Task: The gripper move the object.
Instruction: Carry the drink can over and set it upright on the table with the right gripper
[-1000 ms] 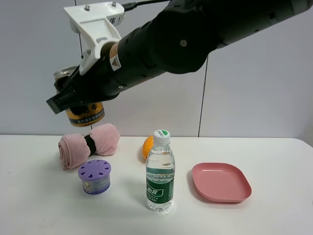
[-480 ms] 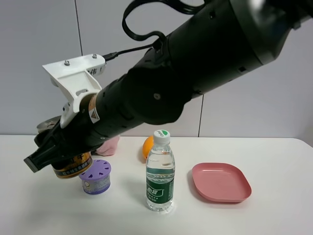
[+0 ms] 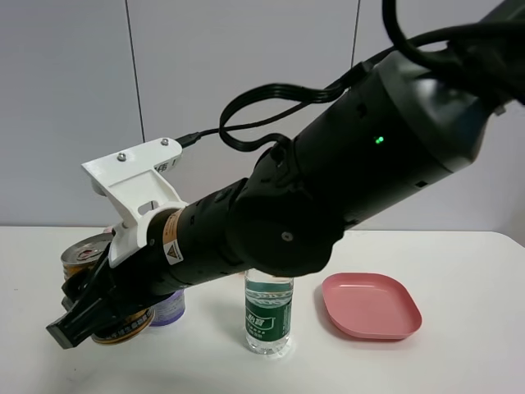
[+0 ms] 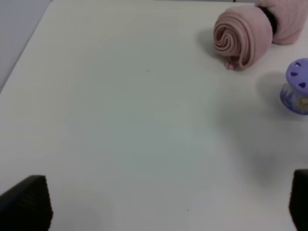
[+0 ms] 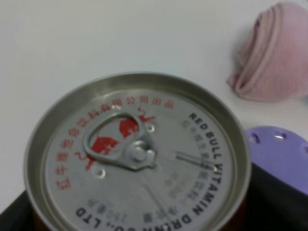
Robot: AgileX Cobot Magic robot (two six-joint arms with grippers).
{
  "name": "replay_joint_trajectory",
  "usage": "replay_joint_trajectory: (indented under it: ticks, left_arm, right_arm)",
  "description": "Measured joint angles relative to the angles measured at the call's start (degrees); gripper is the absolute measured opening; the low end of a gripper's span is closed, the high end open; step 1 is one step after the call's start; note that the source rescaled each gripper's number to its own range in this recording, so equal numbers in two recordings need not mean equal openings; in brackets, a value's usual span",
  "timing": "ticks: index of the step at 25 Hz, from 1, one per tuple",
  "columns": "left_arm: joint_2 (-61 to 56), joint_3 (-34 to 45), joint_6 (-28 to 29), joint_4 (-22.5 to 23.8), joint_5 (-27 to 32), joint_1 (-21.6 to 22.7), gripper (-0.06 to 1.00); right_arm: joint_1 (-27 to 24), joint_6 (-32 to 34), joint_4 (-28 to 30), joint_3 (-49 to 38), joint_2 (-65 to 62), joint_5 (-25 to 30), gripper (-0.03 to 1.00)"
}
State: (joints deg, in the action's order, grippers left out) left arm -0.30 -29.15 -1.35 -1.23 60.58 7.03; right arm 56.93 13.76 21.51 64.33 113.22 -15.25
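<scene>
Here, the right end effector [image 3: 78,312] is clamped across the body of the gold drink can [image 5: 139,159]. We see the can slightly tilted and low at about eight o'clock on the white table [image 3: 459,361], with the purple air-freshener tub [image 4: 297,86] just beside it at its three o'clock. Whether its base touches down we cannot tell. The left end effector [image 4: 163,204] stands wide apart over the table, holding nothing.

We judge the can sealed, its pull tab lying flat, so it is likely full and moderately heavy. Its thin metal wall looks smooth and somewhat slippery and would dent under a hard squeeze, so mid-body across the sides seems the place to hold it.

Around the lid we read "RED BULL VITAMIN DRINK CO., LTD", with red Chinese characters and a red bull emblem. The water bottle [image 3: 268,316] wears a green label whose writing is too small to read.
</scene>
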Motion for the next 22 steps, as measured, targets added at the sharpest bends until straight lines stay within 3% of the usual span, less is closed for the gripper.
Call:
replay_joint_trajectory:
  ticks: [13,22]
  left_arm:
    - [0.00,0.00,0.00,0.00,0.00,0.00,1.00]
    - [0.00,0.00,0.00,0.00,0.00,0.00,1.00]
  right_arm:
    - [-2.56,-9.01,0.97,-0.13,9.54,-9.46,0.00]
    - [-5.48,-9.30,2.08,-0.13,9.92,-11.68,0.00]
